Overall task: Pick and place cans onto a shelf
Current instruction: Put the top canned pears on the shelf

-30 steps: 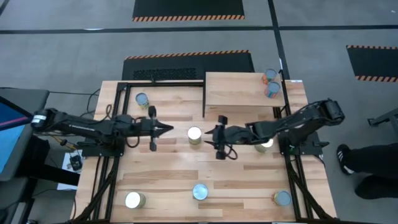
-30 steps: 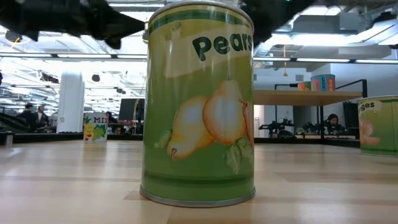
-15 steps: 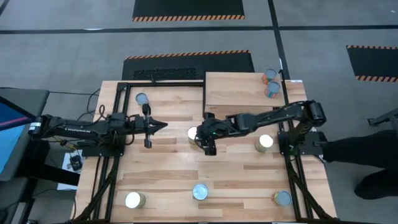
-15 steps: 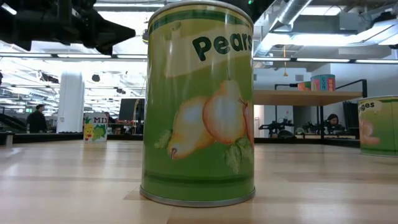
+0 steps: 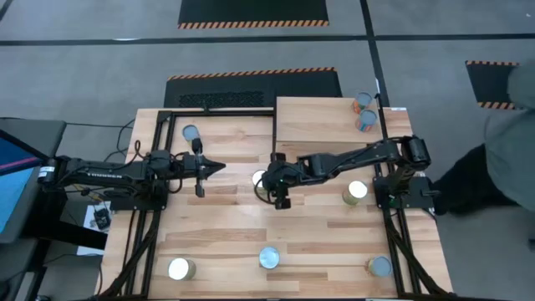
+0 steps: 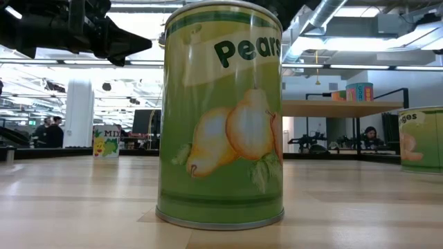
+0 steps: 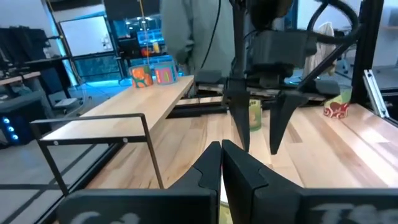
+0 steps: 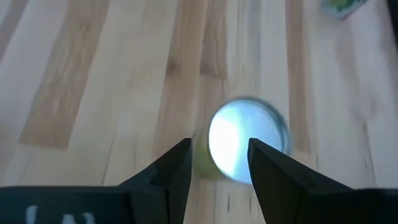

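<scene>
Two dark arms reached toward the middle of the table (image 5: 226,226) from opposite sides. On the left, the left gripper (image 5: 216,166) hung stretched out level above the boards, its fingers pressed together to a point in the left wrist view (image 7: 221,163), well short of the central can. Farther right, the right arm ran in a long low line from its base by the table's right edge, and the right gripper (image 5: 277,178) stood close to the pear can (image 5: 261,180) near the table's centre. Its fingers (image 8: 180,163) were spread apart, still to one side of the can's shiny lid (image 8: 247,140), not yet closed on it.

Bare boards lay all around that can, with nothing close enough to crowd it. Another can (image 5: 191,132) stood near the far left corner, one (image 5: 355,192) by the right arm's base, and three along the near edge (image 5: 180,268) (image 5: 269,257) (image 5: 379,266). The shelf (image 5: 322,125) sat at the far right, holding two cans (image 5: 363,111) at its right end, the rest of its board bare.

From the low view, the pear can (image 6: 220,114) filled the frame on pale striped planks, an open hall with ceiling lights behind.
</scene>
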